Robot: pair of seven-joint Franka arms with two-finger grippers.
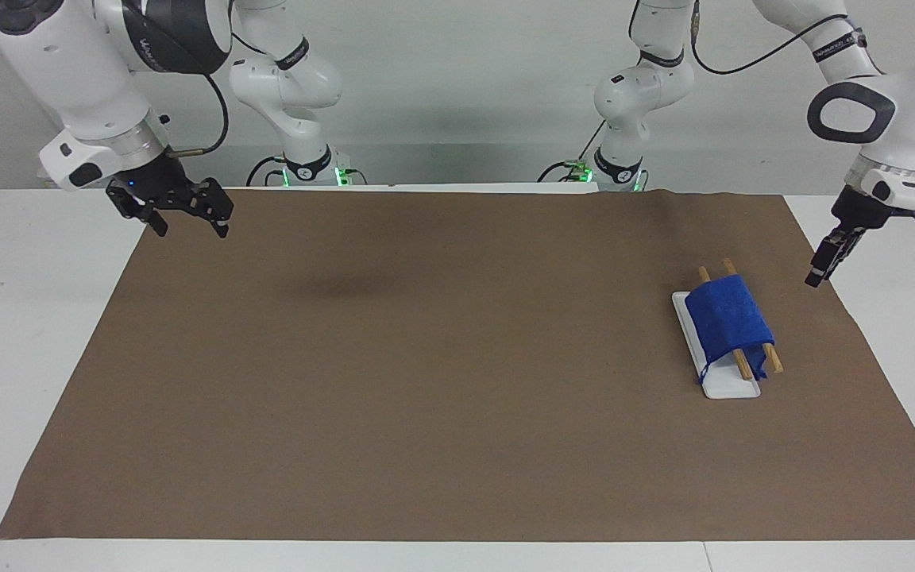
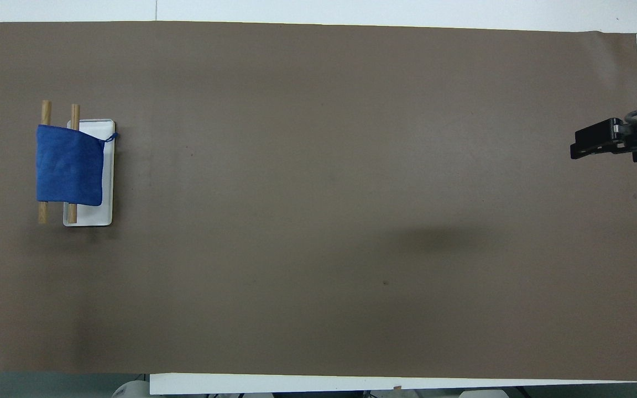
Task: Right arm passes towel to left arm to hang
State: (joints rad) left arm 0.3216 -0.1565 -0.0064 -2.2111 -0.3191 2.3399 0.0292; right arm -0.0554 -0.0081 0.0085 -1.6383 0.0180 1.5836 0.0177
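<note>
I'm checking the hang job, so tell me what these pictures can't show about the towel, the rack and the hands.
- Rack rails: both views, middles covered by the towel.
- Left hand: overhead view, cut off by the edge; facing view, finger gap too small to read.
- Right hand: overhead view, wrist cut off by the edge.

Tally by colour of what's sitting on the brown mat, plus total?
Blue: 1, the towel, draped over the rods.
Wood: 2, the rods.
White: 1, the base tray.
Total: 4.
</note>
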